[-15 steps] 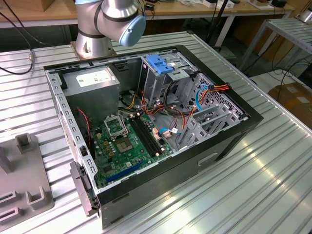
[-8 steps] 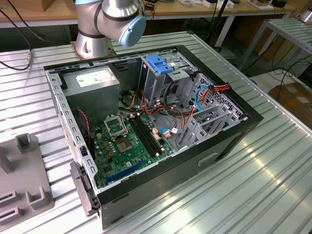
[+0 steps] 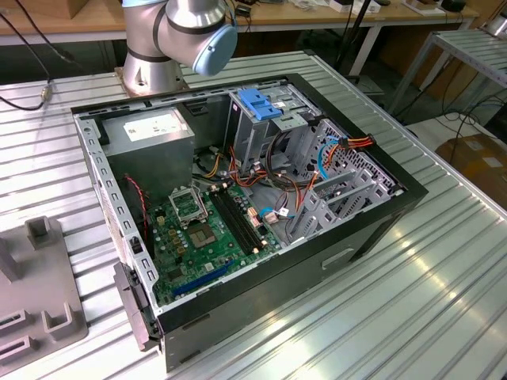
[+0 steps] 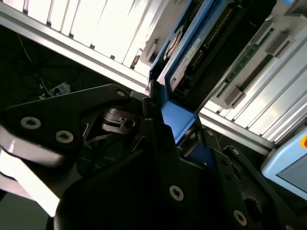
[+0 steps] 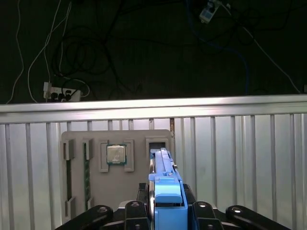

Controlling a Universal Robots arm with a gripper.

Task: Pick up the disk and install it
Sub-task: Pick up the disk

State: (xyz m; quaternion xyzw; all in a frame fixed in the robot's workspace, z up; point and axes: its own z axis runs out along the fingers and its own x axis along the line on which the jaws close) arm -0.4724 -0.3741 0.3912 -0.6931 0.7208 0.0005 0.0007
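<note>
In both wrist views the disk (image 5: pixel 165 189) (image 4: pixel 189 52) stands on edge between my gripper's black fingers (image 5: pixel 134 211). It is a grey drive with a white label, framed by a bright blue rail. My gripper (image 5: pixel 165 213) (image 4: pixel 173 120) is shut on the blue rail at one end of the disk. In the first wrist view the disk's far end lines up with an empty slot (image 5: pixel 157 144) in a grey holder plate (image 5: pixel 91 191); whether it touches the slot I cannot tell.
The holder plate lies on a ribbed aluminium table (image 5: pixel 240 163) and carries a square chip (image 5: pixel 116 154) and green sticks (image 5: pixel 87 167). In the exterior view an open computer case (image 3: pixel 372 229) holds a grey drive cage (image 3: pixel 265 131) topped by a blue bracket (image 3: pixel 260 103), beside the arm's base (image 3: pixel 170 39).
</note>
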